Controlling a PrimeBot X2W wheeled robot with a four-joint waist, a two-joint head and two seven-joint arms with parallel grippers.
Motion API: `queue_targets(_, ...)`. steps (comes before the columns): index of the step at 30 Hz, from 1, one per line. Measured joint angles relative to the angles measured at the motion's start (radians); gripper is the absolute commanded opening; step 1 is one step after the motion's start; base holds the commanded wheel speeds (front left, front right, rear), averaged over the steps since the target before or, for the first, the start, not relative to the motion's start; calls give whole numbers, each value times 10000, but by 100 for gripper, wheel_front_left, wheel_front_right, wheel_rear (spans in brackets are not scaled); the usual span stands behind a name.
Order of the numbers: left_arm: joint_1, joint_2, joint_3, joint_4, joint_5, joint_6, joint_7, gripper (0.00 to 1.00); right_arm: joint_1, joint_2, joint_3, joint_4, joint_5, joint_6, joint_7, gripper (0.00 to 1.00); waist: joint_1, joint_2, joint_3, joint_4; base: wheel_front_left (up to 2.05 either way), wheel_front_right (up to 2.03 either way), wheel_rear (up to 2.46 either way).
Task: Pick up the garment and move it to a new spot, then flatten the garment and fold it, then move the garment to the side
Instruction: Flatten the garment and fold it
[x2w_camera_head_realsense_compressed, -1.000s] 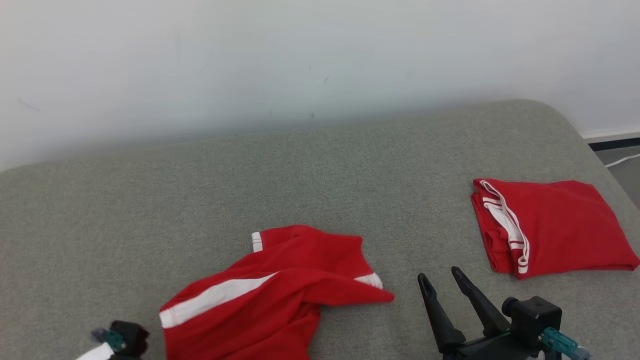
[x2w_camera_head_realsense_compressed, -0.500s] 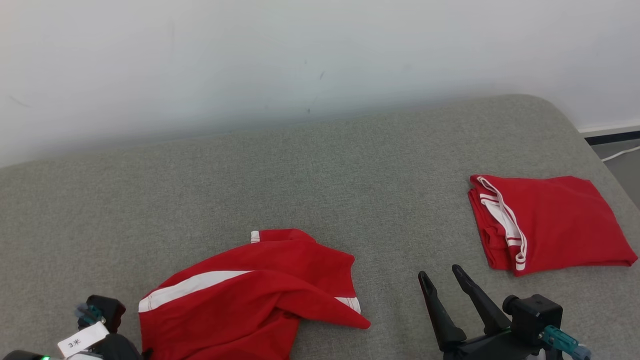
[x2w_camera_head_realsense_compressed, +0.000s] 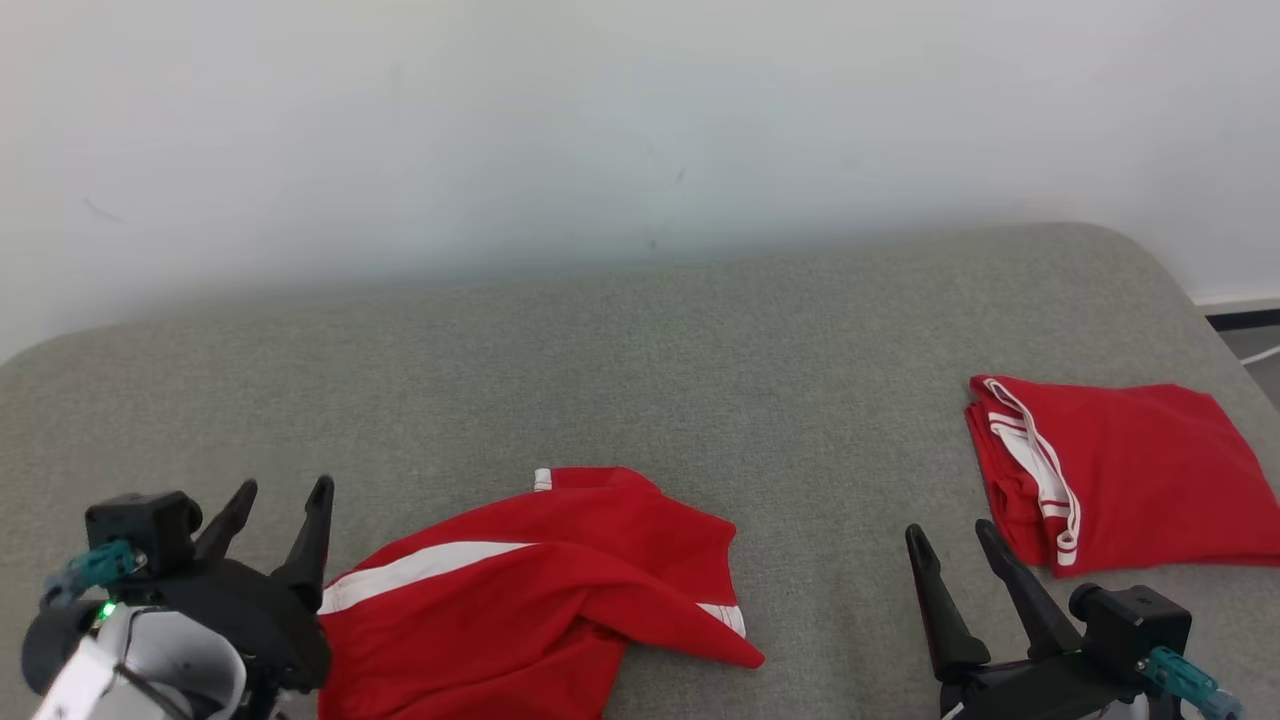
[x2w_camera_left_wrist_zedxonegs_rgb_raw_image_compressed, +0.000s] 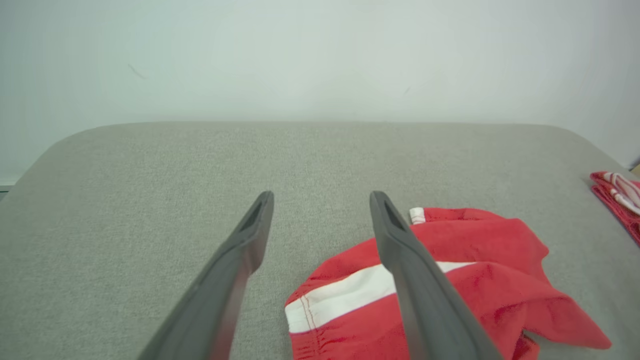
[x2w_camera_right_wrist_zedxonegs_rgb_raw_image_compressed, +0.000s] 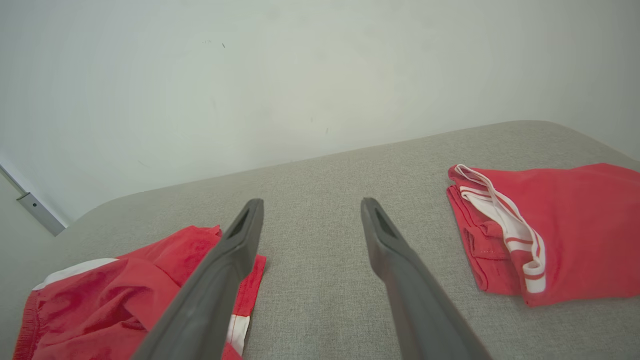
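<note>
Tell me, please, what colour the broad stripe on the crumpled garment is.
The stripe is white, on the crumpled red cloth garment; clearest in the left wrist view.

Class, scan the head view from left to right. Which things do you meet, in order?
left gripper → crumpled garment → right gripper → folded garment
</note>
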Motion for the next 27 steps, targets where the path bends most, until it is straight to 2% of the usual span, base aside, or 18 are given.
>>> queue_targets(3,322,-589,462,-395,291,0,-815,100,-1,-92,-98,111,40,-44,-44,100,0,0,-146,133,0,0,0)
queue_targets(9,1358,-1327,681,-723,884,2,-1799,100,-2,-176,-209,301,56,-75,-73,100,-1,0,-489,376,0,0,0)
queue_targets(19,2973,-1480,876,-637,1384,2,-2150,100,141,-282,-267,571,148,-71,-63,100,-1,0,-885,718,0,0,0)
queue_targets(27,3333,-1338,1168,-491,1411,2,-2151,100,300,-397,-443,805,345,-77,138,100,-1,-1,-1039,989,0,0,0)
